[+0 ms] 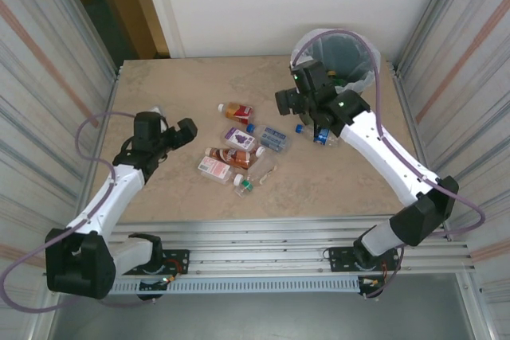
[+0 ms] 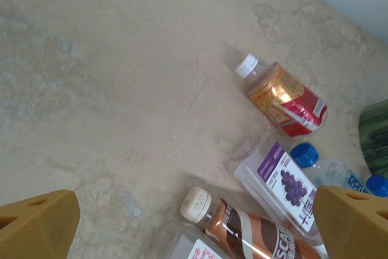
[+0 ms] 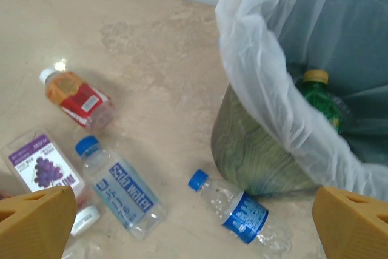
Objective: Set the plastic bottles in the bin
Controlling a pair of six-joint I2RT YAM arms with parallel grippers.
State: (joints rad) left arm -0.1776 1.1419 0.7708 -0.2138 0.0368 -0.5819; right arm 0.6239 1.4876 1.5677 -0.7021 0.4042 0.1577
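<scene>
My left jaws and right jaws gape wide, empty. One green bottle (image 3: 320,98) sits in the bin (image 3: 254,150) — several bottles (image 1: 239,138) lie on the tabletop (image 1: 175,85), one just beside it — mostly undone, I judge.

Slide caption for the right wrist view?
Right gripper open near the bin; one green bottle inside, blue-capped bottles lying on the table.
</scene>
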